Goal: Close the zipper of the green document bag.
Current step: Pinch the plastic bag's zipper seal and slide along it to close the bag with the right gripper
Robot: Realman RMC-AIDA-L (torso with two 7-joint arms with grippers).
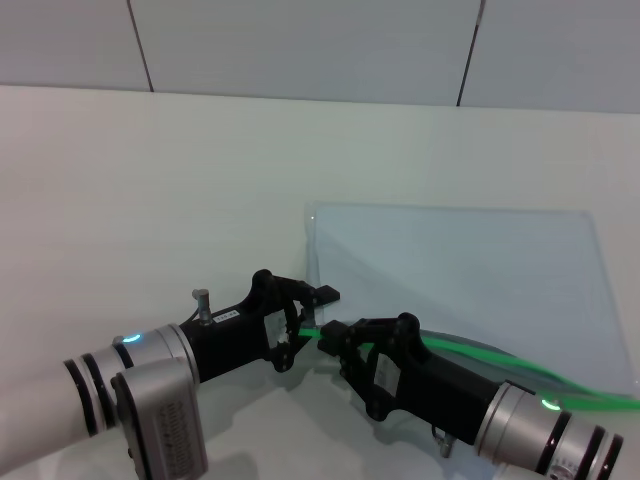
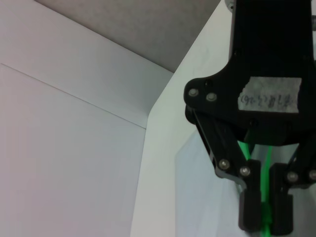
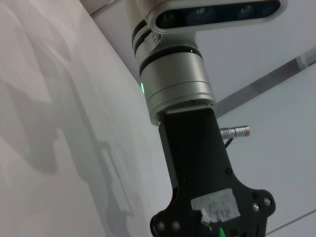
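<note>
The green document bag lies flat on the white table, right of centre, a pale translucent sheet. Its zipper is the bright green strip along the near long edge, bulging upward toward the right. My left gripper holds the strip's left end. In the left wrist view my left gripper is shut, with the green zipper pinched between its black fingers. My right gripper sits right beside it on the same end of the strip. No slider shows.
The white table stretches bare to the left and behind the bag, up to a grey panelled wall. The right wrist view shows only the left arm's silver wrist and its black gripper body.
</note>
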